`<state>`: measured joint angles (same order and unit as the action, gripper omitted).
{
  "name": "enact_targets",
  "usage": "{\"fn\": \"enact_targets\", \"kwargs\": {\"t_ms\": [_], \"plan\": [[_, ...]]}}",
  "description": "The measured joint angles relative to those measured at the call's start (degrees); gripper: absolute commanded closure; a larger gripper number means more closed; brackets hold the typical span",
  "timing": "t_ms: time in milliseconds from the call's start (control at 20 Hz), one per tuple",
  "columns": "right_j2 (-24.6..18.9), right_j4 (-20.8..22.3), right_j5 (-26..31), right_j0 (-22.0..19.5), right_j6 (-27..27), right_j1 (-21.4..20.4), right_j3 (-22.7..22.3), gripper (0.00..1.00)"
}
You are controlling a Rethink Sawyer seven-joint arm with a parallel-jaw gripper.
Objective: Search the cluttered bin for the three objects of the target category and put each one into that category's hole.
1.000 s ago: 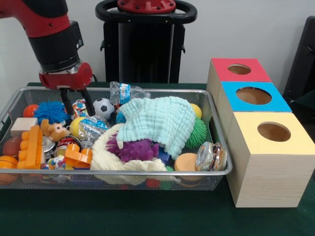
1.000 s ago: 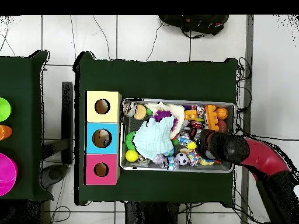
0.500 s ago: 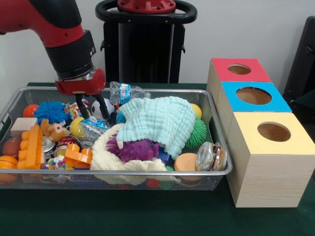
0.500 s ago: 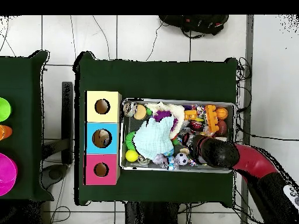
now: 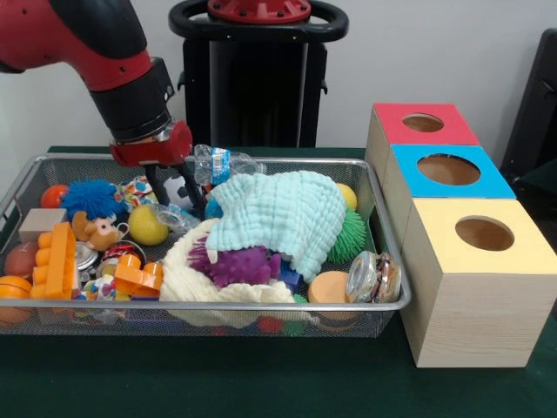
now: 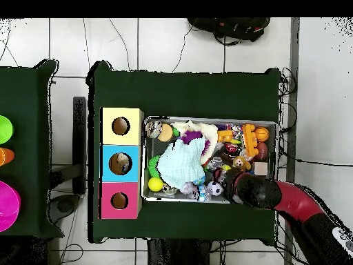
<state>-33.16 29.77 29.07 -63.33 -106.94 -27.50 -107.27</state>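
My gripper (image 5: 177, 188) hangs low at the back left of the wire-mesh bin (image 5: 261, 306), open, with its two dark fingers apart. A small soccer ball (image 5: 178, 183) shows between them; whether they touch it is unclear. A clear plastic bottle (image 5: 222, 163) lies just to the right. In the overhead view the gripper (image 6: 233, 186) is mostly hidden under the arm, beside the soccer ball (image 6: 216, 188). Three wooden boxes with holes stand by the bin: red top (image 5: 424, 124), blue top (image 5: 448, 170), yellow top (image 5: 484, 234).
The bin holds a pale green cloth (image 5: 278, 218), purple spiky toy (image 5: 239, 263), blue spiky ball (image 5: 87, 197), yellow ball (image 5: 146, 225), orange bricks (image 5: 57, 257), green spiky ball (image 5: 352, 235), orange disc (image 5: 329, 286) and a round tin (image 5: 374, 277). The bin rim stands above the table.
The gripper has moved right along the back of the bin, from beside the blue spiky ball to the soccer ball. The crumpled plastic shifted and the yellow ball shows more.
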Motion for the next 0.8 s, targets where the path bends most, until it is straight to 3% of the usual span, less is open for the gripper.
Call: {"fn": "enact_targets", "kwargs": {"t_ms": [500, 800], "plan": [[-0.85, 0.08, 0.00, -5.01, 0.00, 0.11, -1.53, 0.00], [-1.07, 0.09, 0.01, -4.89, 0.00, 0.11, -1.54, 0.00]]}}
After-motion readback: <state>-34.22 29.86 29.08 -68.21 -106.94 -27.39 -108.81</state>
